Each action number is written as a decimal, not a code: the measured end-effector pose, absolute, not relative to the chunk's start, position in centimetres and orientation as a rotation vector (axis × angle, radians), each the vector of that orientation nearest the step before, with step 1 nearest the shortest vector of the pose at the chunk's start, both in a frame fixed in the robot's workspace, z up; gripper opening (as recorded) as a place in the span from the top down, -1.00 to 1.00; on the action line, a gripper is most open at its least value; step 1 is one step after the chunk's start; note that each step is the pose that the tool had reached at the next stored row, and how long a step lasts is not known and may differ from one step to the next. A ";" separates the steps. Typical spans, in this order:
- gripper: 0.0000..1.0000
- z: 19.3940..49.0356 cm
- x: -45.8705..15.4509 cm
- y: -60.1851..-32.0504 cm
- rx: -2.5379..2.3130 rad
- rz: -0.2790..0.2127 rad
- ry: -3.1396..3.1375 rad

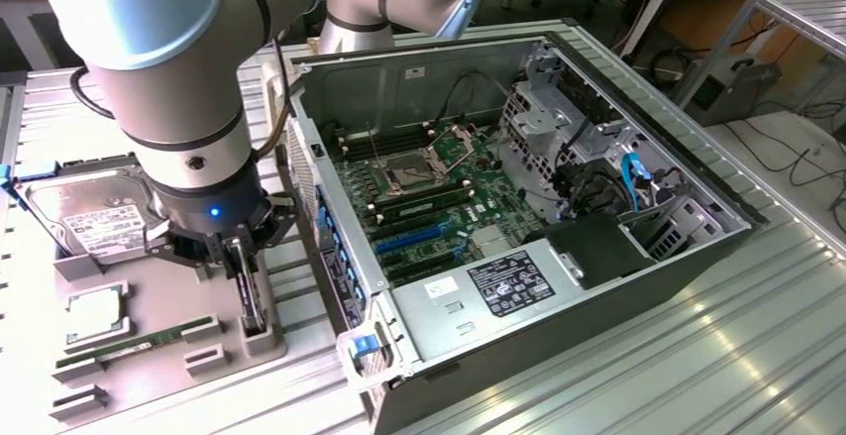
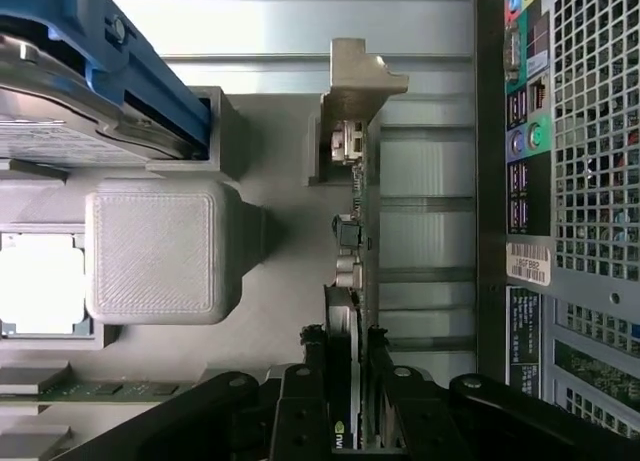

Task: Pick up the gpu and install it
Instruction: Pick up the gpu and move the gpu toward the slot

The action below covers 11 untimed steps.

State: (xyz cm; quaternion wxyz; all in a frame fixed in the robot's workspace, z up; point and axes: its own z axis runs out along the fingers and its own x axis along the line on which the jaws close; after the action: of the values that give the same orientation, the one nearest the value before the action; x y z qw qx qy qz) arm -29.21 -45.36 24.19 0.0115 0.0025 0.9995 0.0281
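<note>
The gpu [image 1: 253,306] stands on edge in a slot of the grey parts tray [image 1: 165,301], at the exterior view's left of the open computer case [image 1: 687,172]. My gripper [image 1: 244,269] comes straight down on it. In the wrist view the gpu [image 2: 352,281] runs as a thin edge, with its silver bracket end [image 2: 360,76] seated in the tray's post. My gripper [image 2: 347,356] has one black finger [image 2: 312,381] on each side of the card, pressed against its black cooler. The card still rests in the tray slot.
On the tray lie a silver hard drive [image 1: 95,219] in a blue bracket [image 2: 130,71], a processor chip [image 1: 95,314] and a narrow green memory stick [image 1: 133,348]. The case's motherboard [image 1: 430,197] has blue slots [image 1: 416,242]. The case's rear panel [image 2: 570,181] is close beside the gpu.
</note>
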 end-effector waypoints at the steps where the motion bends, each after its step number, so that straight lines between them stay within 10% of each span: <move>1: 0.47 24.3 -29.1 -45.4 0.003 0.089 3.118; 11: 0.47 27.0 -28.6 -45.4 -0.013 0.091 3.118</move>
State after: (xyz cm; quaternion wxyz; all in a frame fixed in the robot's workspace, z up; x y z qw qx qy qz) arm -28.57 -45.36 27.00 0.0111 -0.0042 0.9995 0.0290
